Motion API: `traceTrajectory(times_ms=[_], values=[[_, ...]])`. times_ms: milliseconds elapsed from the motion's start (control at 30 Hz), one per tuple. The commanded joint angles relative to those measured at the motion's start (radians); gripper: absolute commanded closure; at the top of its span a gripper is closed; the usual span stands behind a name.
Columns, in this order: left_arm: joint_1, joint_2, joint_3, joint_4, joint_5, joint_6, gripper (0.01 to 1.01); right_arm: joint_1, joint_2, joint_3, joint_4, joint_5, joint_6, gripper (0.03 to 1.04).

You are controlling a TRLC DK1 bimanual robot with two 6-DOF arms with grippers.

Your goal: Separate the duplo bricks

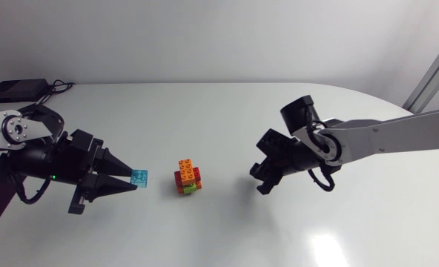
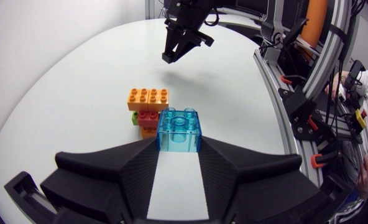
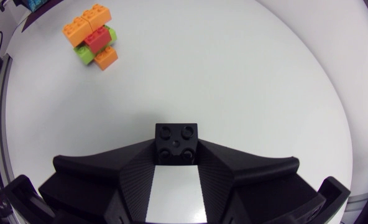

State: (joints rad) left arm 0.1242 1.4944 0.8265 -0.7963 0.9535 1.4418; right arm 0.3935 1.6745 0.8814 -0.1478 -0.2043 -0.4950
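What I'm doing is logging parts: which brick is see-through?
The blue brick held by the left gripper; the black brick and the stacked bricks are opaque.

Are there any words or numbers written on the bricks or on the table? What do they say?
There are none to read. The knobs of the blue brick, the black brick and the brick stack are too small or blurred to show any letters, and the table is plain white.
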Motion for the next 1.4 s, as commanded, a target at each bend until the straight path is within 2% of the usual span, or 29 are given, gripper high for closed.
traceTrajectory(times_ms=[0,233,300,433,533,733,800,1000,1067,1167,1300,1367], values=[[0.04,0.041,-0.052,0.012,-0.005,0.069,0.784,0.015,0.042,-0.021,0.024,0.02,-0.022,0.82],[0.065,0.078,-0.129,0.097,-0.032,0.083,0.784,0.054,0.08,-0.062,0.073,0.08,-0.011,0.8],[0.061,0.092,-0.139,0.108,-0.044,0.081,0.784,0.054,0.09,-0.065,0.073,0.088,-0.008,0.65],[0.054,0.112,-0.165,0.149,-0.059,0.074,0.784,0.054,0.087,-0.076,0.059,0.088,-0.004,0.19],[0.048,0.121,-0.176,0.178,-0.085,0.068,0.782,0.059,0.05,-0.084,0.048,0.089,-0.004,0.1],[0.034,0.148,-0.182,0.249,-0.121,0.045,0.779,0.065,-0.062,-0.084,0.014,0.088,-0.005,0.08],[0.029,0.173,-0.184,0.282,-0.13,0.032,0.751,0.073,-0.082,-0.085,0.005,0.086,-0.001,0.08],[0.002,0.222,-0.194,0.371,-0.163,-0.003,0.748,0.122,-0.154,-0.088,-0.022,0.054,0.003,0.08],[-0.008,0.234,-0.196,0.39,-0.179,-0.012,0.703,0.15,-0.174,-0.079,-0.026,0.043,0.003,0.08],[-0.02,0.239,-0.204,0.425,-0.197,-0.037,0.703,0.185,-0.168,-0.035,-0.049,0.043,0.016,0.08],[-0.026,0.241,-0.216,0.445,-0.217,-0.041,0.613,0.237,-0.134,0.037,-0.078,0.043,0.038,0.08],[-0.026,0.242,-0.219,0.456,-0.222,-0.043,0.598,0.255,-0.116,0.073,-0.091,0.043,0.041,0.08]])
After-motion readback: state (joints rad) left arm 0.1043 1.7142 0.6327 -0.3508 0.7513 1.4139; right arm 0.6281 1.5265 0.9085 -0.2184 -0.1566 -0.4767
